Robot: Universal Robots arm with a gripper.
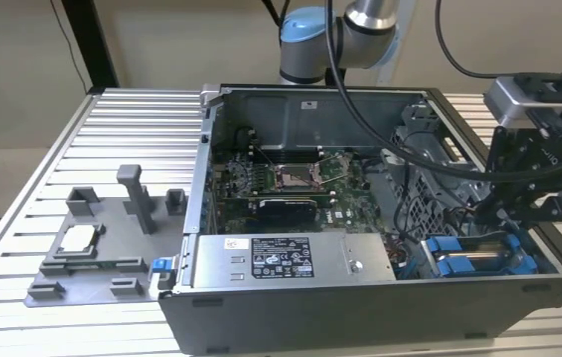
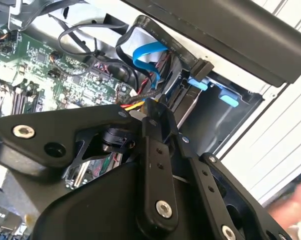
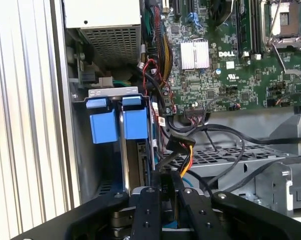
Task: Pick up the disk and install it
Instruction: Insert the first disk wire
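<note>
Black linkage gripper [image 1: 515,217] is lowered into open grey PC case [image 1: 360,316]; fingers are closed. Blue-bracketed silver disk [image 3: 124,122] is seated upright in bay just ahead of gripper, w/ cables [image 3: 178,145] alongside.

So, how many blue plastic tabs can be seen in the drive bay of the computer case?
2. In the first wrist view they sit side by side in the bay: one blue tab nearer the case wall, the other blue tab beside the cables. More may be hidden deeper.
</note>
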